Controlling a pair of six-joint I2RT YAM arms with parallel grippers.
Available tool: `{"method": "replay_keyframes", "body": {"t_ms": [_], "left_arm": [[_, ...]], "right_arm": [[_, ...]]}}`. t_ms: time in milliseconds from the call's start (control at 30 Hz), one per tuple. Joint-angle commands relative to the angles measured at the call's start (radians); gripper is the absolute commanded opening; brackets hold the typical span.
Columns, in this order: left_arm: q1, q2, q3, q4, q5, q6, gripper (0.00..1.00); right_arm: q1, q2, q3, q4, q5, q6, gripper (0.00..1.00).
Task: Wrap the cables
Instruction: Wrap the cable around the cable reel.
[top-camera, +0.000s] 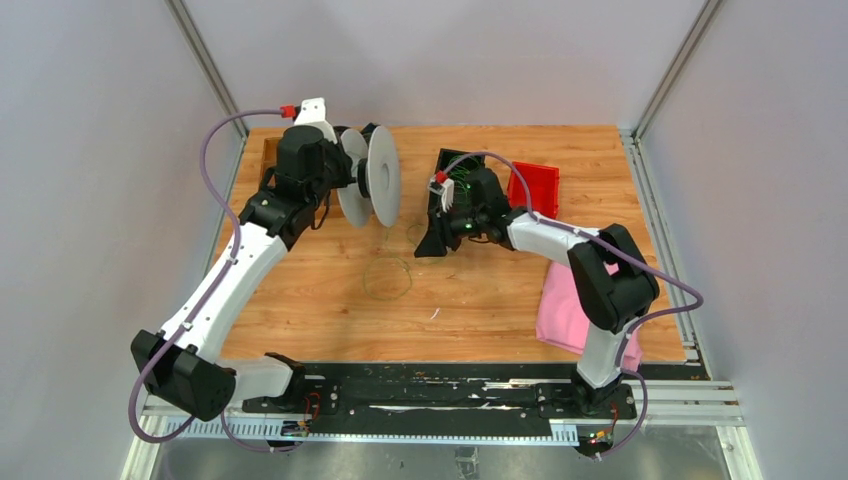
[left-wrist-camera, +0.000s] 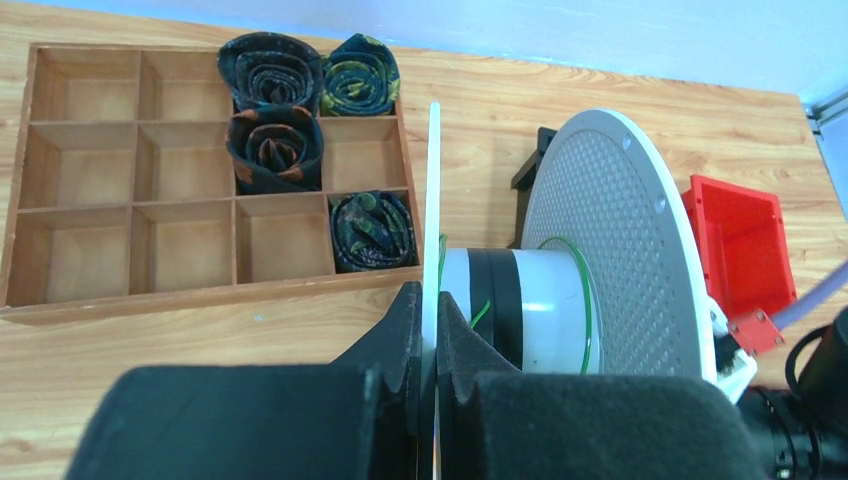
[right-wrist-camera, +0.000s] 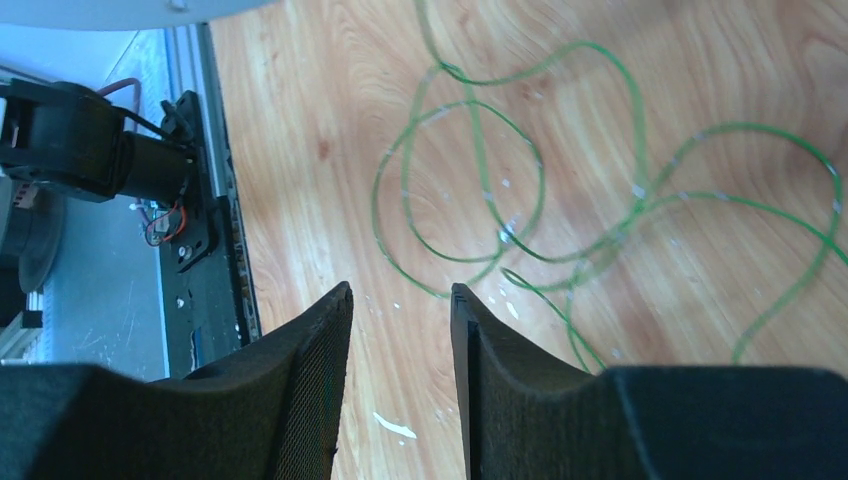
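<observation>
the left fingers (left-wrist-camera: 412, 310) were clamped on one flange of the grey round plastic spool (left-wrist-camera: 610, 230). the right fingers (right-wrist-camera: 346, 310) stood apart, holding nothing, above the thin green wire cables (right-wrist-camera: 470, 180) looped loose on the wooden tabletop (right-wrist-camera: 320, 120).

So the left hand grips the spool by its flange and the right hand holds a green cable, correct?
The left hand does grip the spool by its flange, but the right hand holds nothing: the right wrist view shows its jaws apart, empty, above the cables.
</observation>
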Motion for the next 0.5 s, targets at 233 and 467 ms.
{"method": "replay_keyframes", "body": {"t_ms": [233,467], "left_arm": [[0.053,-0.042,0.079,0.037,0.057,-0.051,0.0],[0.06,-0.034,0.111,0.039,0.109,-0.067,0.0]], "right_arm": [[0.051,-0.031,0.022,0.051,0.092,-0.05,0.4],[-0.003,-0.088,0.073,-0.016,0.149,-0.06,0.4]]}}
